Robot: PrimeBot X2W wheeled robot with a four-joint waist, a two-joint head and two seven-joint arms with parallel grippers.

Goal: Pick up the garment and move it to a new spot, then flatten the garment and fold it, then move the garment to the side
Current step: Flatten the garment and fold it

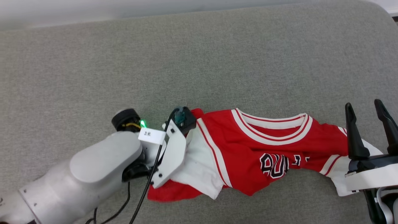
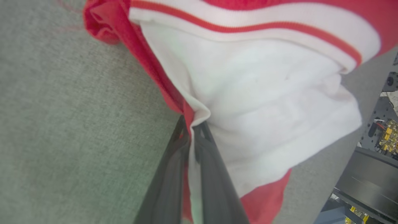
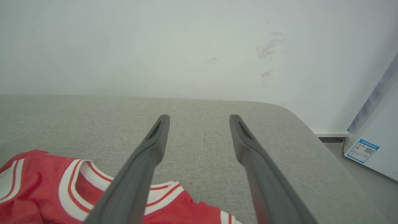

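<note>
The left claw (image 2: 191, 124), its two long dark fingers pressed together, pinches a soft fold where the white sleeve (image 2: 264, 93) meets red cloth at one end of the jersey (image 1: 248, 149). The jersey lies rumpled and stretched sideways along the near part of the grey, coarse-woven tabletop (image 1: 217, 62), its red-and-white striped collar (image 1: 270, 138) curving toward the far side and black, white-edged letters (image 1: 275, 165) creased across the chest. At the opposite end the right claw (image 1: 363, 104) stands with its tapered fingers spread wide above the other sleeve (image 1: 337, 177), a pale, scuffed wall (image 3: 186, 46) beyond.
</note>
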